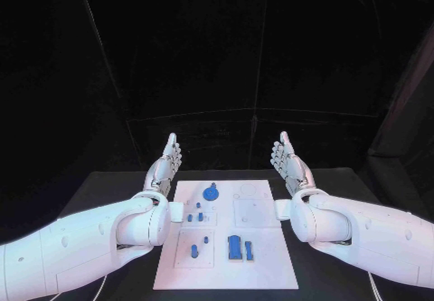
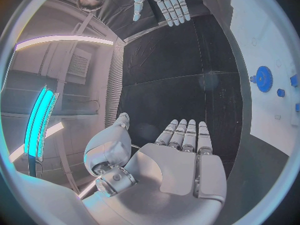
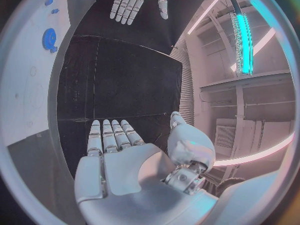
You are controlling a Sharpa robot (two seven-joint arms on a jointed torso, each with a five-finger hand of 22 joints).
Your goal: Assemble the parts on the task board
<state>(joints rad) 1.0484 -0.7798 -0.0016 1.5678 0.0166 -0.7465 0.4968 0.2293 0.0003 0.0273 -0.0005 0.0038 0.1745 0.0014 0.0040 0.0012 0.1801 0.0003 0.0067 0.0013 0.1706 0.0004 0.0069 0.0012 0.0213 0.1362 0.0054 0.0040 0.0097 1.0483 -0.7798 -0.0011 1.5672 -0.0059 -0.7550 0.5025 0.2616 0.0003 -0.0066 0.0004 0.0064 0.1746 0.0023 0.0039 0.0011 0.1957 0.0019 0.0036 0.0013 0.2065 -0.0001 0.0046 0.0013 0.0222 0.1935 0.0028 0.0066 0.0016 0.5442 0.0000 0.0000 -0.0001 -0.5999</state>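
My fingers are straight and held side by side, thumbs apart from them, and neither palm holds anything: my left hand (image 1: pixel 166 160) stands edge-up beside the far left corner of the task board (image 1: pixel 271 257), my right hand (image 1: pixel 290 162) mirrors it beside the far right corner, palms facing each other across the board's far end. Neither touches the board or any piece. Between my forearms the white board lies flat on the black table (image 1: pixel 108 188). On it I see a round blue gear (image 1: pixel 211 192) near the far edge, a few small blue pegs (image 1: pixel 194 217) around the middle left, another peg (image 1: pixel 194 251) in the near left square, and a taller blue block (image 1: pixel 235 245) with a slimmer blue piece (image 1: pixel 249 251) just beside it on the near right. Whether these pieces are seated in their final places or only laid out I cannot tell from here, so this pose fits hands poised ahead of the work as well as hands drawn back from a finished board. If a reach is due, I judge it wise to come down from above, and to pinch small pegs between thumb and fingertip so I don't knock their neighbours.
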